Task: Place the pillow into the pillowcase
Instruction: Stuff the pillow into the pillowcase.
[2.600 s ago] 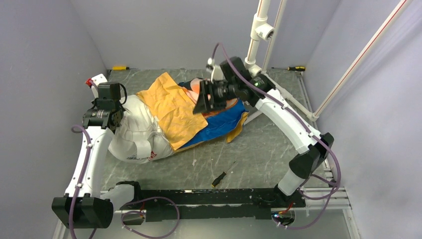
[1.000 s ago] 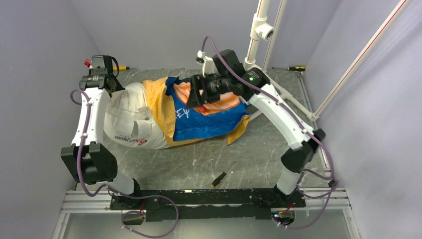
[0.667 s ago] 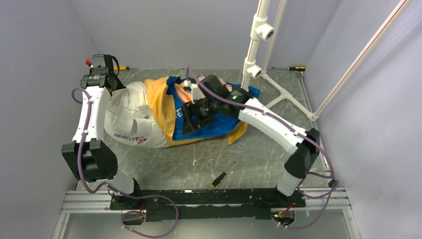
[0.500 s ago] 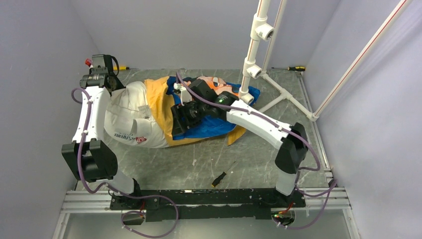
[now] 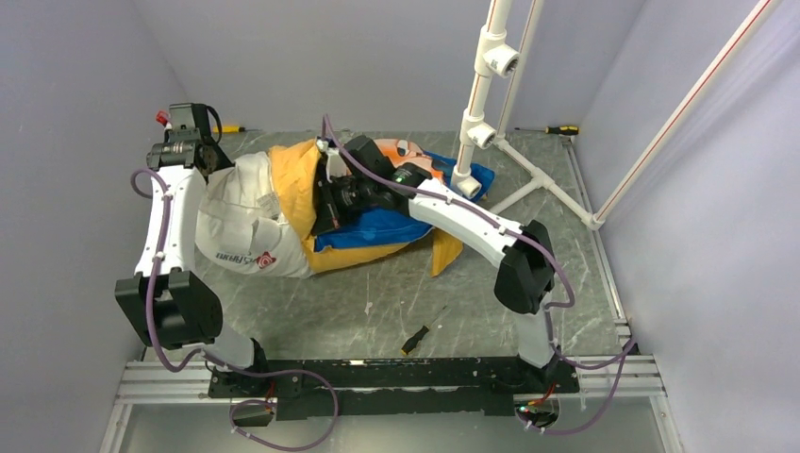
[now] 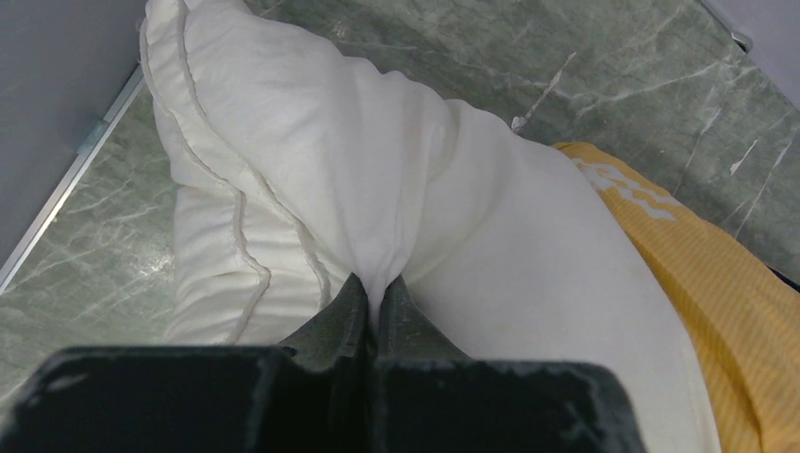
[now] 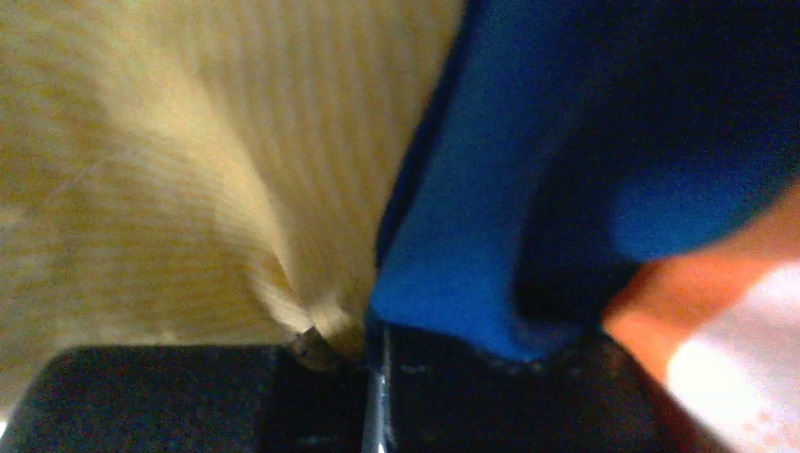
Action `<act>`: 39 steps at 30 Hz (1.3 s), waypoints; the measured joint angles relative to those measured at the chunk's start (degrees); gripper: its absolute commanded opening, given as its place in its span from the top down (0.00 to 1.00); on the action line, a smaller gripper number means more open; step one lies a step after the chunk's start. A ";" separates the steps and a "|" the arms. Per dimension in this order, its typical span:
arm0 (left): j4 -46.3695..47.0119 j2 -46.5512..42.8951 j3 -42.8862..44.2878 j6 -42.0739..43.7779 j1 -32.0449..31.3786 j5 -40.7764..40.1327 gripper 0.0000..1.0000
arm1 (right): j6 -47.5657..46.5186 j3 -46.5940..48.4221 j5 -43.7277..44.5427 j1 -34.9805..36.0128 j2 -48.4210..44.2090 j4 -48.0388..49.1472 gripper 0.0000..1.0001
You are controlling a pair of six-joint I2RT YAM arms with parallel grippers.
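Note:
The white pillow (image 5: 243, 222) lies at the left of the table, red logo toward the front, its right end inside the pillowcase (image 5: 382, 228). My left gripper (image 5: 209, 166) is shut on a pinch of pillow (image 6: 321, 160) fabric at the far left corner; in the left wrist view the left gripper (image 6: 378, 289) has white cloth squeezed between its fingers. My right gripper (image 5: 322, 202) is down at the pillowcase's opening edge, over the pillow. The right wrist view shows the right gripper (image 7: 373, 335) shut on the pillowcase (image 7: 528, 160), where yellow and blue cloth meet.
A white pipe frame (image 5: 476, 104) stands at the back right beside the pillowcase. A yellow screwdriver (image 5: 227, 128) lies at the back left edge, another screwdriver (image 5: 562, 130) at the back right, and a small dark tool (image 5: 420, 332) near the front. Grey walls close in on both sides.
My right arm swung left and down onto the pillowcase's opening edge and its jaws closed on the cloth. The blue top side has bunched up. The left arm kept hold of the pillow.

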 measured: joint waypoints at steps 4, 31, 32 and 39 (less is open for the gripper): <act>-0.33 -0.83 0.00 -0.46 0.07 -0.48 1.00 | 0.66 6.62 -5.27 -1.05 2.16 -1.49 1.00; -18.01 -8.28 15.52 -0.83 -0.44 2.38 0.00 | 28.98 30.10 -19.80 -15.61 22.34 30.45 1.00; -17.77 -8.26 19.28 0.66 -0.85 1.36 0.01 | 29.38 30.75 -18.03 -15.72 24.00 30.45 1.00; -18.14 -12.92 26.82 3.89 -1.49 0.52 0.04 | 30.91 34.84 -13.44 -15.37 28.35 30.75 0.91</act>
